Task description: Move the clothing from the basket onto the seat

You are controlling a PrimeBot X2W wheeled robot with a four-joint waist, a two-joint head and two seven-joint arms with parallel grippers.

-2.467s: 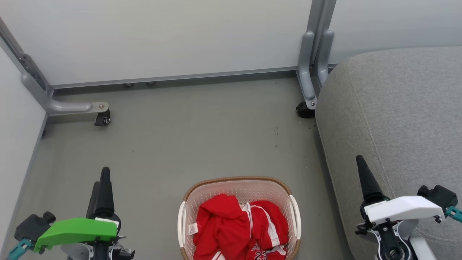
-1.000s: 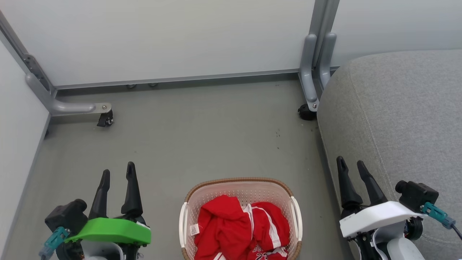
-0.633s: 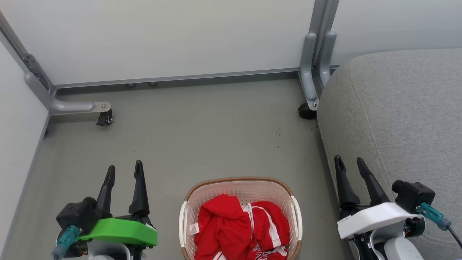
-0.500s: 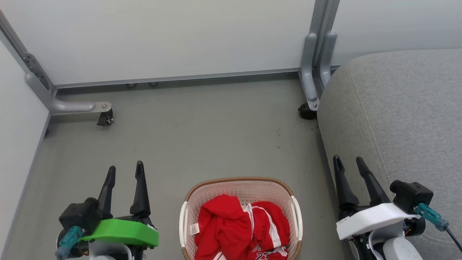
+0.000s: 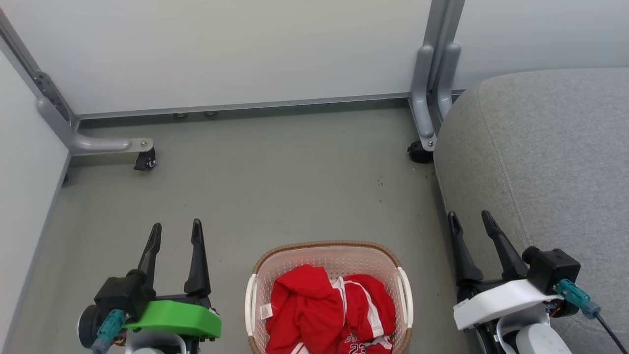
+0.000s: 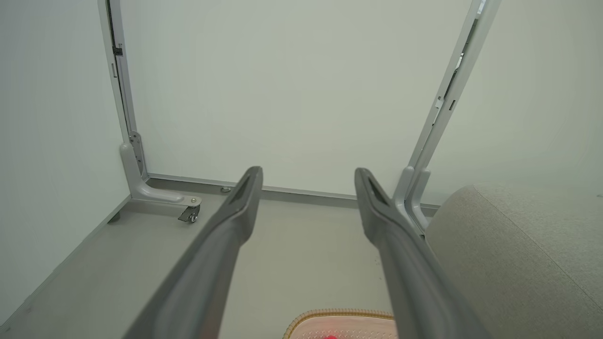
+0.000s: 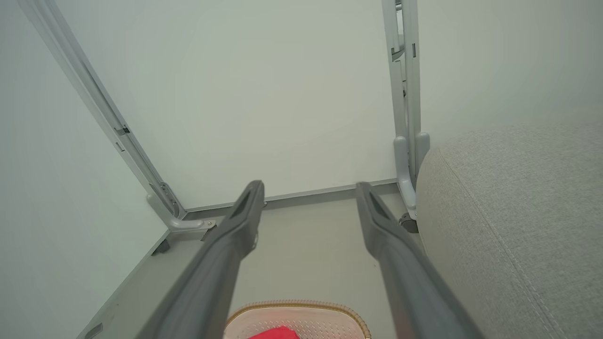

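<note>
- The clothing [image 5: 329, 309] lies in a loose red heap inside the basket [image 5: 324, 244]. The basket stands on the floor [image 5: 275, 177] between your two arms, low in the head view, which cuts off the heap's near end.
- Both sets of jaws stand wide open and hold nothing. The left jaws are to the basket's left, over the floor. The right jaws are to its right, by the edge of the seat [image 5: 550, 157]; you cannot tell whether they touch it.
- Expect the cloth to be light, soft and limp, probably a slick sports knit. It will likely drape and trail as you lift, not come up as one stiff piece.
- Two pieces look tangled: a plain red one bunched high on the left, and one with white stripes and a dark 23 on the right. A pull on one may drag the other along.
- Take hold at a raised fold; the hump of the left piece is the highest. Pinch a thick bunch, because a single thin layer could slip out.
- The perforated basket looks light. Keep the tips off its wall and rim, or it may lift or tip with the cloth.
- Lift until the trailing end clears the rim, then swing right to the seat, which stands near the basket and looks higher than it.
</note>
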